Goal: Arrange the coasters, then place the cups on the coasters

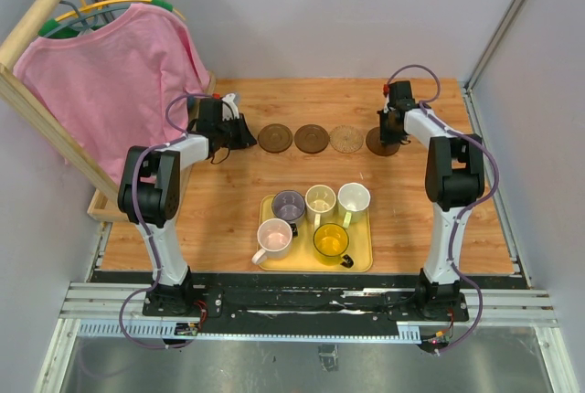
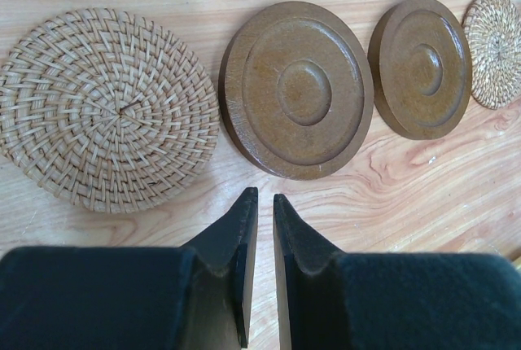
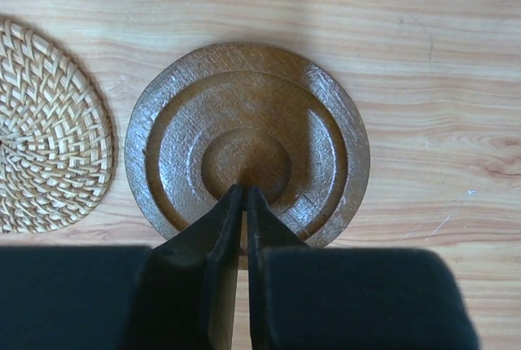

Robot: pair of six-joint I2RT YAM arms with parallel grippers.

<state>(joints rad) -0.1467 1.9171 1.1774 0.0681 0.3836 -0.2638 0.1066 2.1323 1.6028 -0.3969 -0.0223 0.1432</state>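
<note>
5 coasters in row, far side of table (image 1: 439,228), L to R: tan coaster (image 2: 106,110), brown coaster (image 2: 297,89), 2nd brown coaster (image 2: 421,67), 2nd tan coaster (image 2: 493,49), end brown coaster (image 3: 247,134). L gripper (image 2: 264,197) near first two, claw almost together, nothing in it. R gripper (image 3: 245,190) over end brown coaster's centre, claw together (touching disc? can't tell). Cups on yellow tray (image 1: 366,260) nearer arms: purple-grey cup (image 1: 289,204), cream cup (image 1: 321,199), whitish cup (image 1: 354,197), pink cup (image 1: 274,238), yellow cup (image 1: 331,240).
</note>
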